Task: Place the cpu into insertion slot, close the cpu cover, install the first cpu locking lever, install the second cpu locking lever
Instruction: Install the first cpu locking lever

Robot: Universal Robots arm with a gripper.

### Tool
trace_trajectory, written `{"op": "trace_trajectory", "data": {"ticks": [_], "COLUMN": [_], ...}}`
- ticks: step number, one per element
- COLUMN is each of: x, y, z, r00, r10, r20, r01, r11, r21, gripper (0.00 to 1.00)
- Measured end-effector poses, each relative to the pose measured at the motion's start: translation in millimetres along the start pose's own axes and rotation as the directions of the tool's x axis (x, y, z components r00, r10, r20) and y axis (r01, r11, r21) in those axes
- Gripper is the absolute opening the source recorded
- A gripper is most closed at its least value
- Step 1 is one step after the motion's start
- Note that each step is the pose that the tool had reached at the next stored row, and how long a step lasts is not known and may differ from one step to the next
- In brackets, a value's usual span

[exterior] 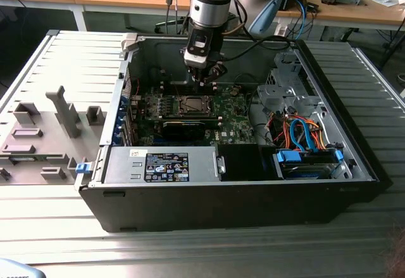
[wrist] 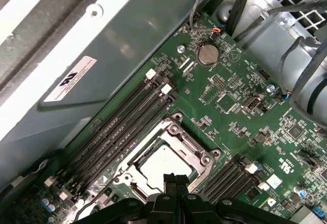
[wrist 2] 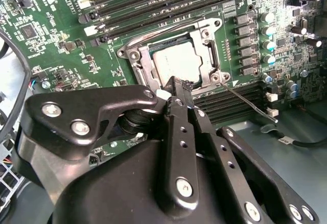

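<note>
cpu [wrist 2: 176, 60] sits in the slot [wrist 2: 206, 60], cover [wrist 2: 173, 38] down around it. gripper [wrist 2: 176, 82], pinched closed and empty, hovers at the cover's edge; the loose lever [wrist 2: 245, 99] likely wants a steady, square push.

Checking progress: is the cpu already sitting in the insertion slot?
Yes, the cpu lies flat, silvery top up, inside the insertion slot.

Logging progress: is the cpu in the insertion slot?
In: the cpu lies flat inside the insertion slot, its silvery top showing in both wrist views.
</note>
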State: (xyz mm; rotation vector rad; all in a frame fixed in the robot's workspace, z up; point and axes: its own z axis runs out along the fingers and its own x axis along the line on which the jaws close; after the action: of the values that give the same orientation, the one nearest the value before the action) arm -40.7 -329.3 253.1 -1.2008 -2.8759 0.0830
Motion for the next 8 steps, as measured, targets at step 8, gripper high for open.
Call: {"op": "trace_trajectory", "data": {"ticks": [8], "x": [0.0], "y": [0.0], "z": [0.0], "r00": [0.9994], "r10": [-0.035], "r20": [0.0021], "r01": [0.035], "r11": [0.9994], "r21": [0.0002], "gripper": [0.11]}}
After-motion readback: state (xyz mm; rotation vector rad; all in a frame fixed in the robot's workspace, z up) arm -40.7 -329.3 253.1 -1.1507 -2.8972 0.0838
